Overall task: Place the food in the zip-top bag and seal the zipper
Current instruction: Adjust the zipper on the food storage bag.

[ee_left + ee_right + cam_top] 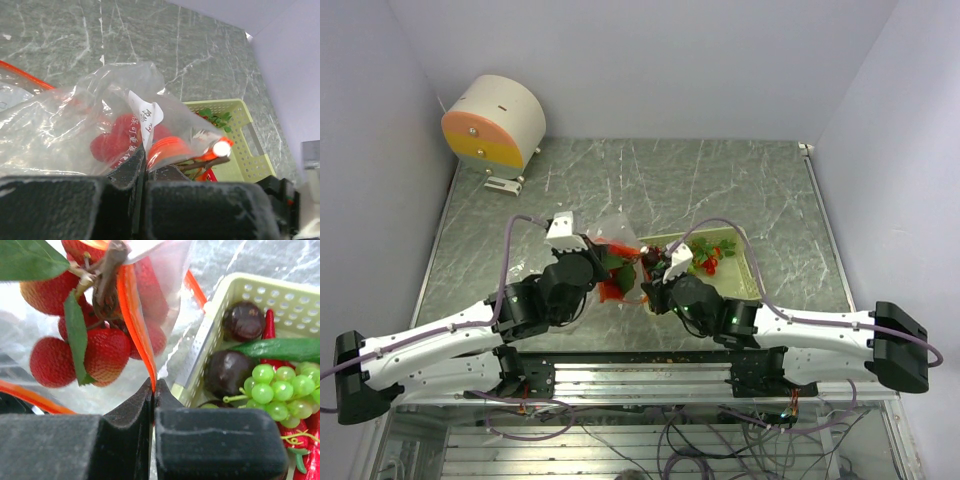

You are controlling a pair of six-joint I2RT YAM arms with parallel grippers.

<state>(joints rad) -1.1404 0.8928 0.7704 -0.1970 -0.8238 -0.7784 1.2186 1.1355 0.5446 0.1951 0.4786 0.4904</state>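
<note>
Left gripper (144, 167) clamped flat on the clear plastic of the zip-top bag (65, 125). Bag sits mid-table, bunched up between both grippers. Round red fruits (100, 355) with green leaves show through the plastic, inside the bag. Right gripper (153, 395) pinched tight on the zipper (135, 325) at the bag's mouth edge. Pale green basket (235, 290) is just right of the bag and holds green grapes (280, 385), dark purple pieces (227, 372) and a red chili (270, 322). Table (720, 180) is grey marble.

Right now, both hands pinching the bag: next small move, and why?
Probably open the right hand off the zipper and reach for the grapes, which lie in the basket, not yet bagged; the left hand also grips the bag.
</note>
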